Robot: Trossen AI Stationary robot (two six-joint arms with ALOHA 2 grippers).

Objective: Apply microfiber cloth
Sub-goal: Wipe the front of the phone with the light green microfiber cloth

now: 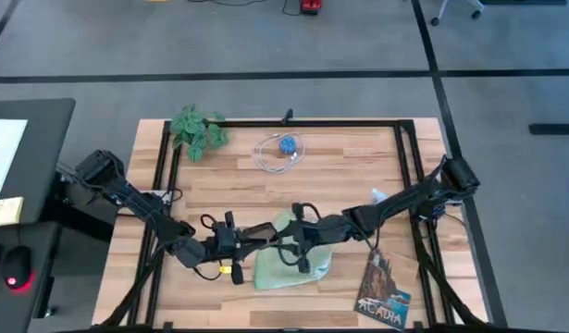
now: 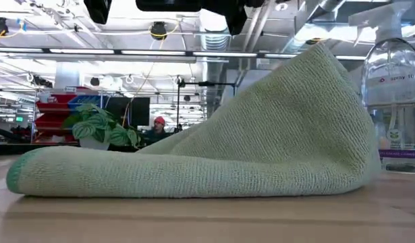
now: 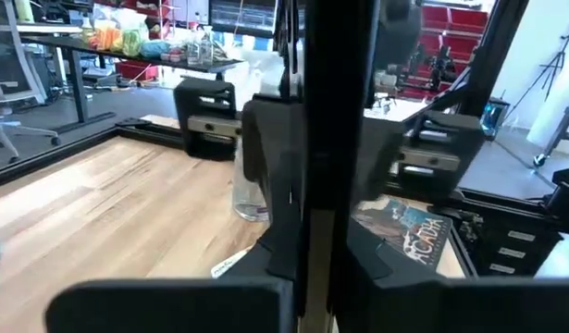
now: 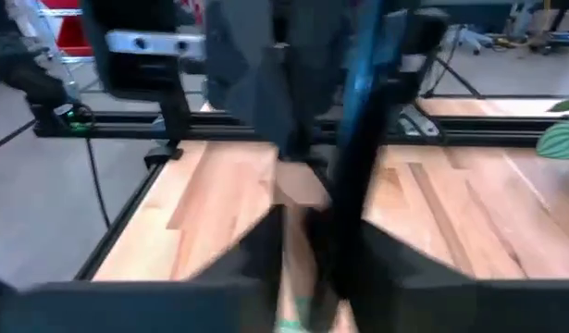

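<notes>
The pale green cloth (image 2: 214,145) lay heaped at the tabletop's (image 1: 358,166) six o'clock, one corner peaked. Both claws met above it; I couldn't tell their grip.

"ACADIA" reads on the booklet (image 1: 384,289) lying at near right of bench (image 1: 358,157); same word on it in left wrist view (image 3: 406,233). Spray bottle (image 2: 395,74) label unreadable.

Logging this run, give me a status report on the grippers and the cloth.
Left gripper and right gripper meet at table front, over the pale sage-green microfiber cloth. Cloth bunched, one side raised. Finger states unclear. Nothing in the way.
</notes>
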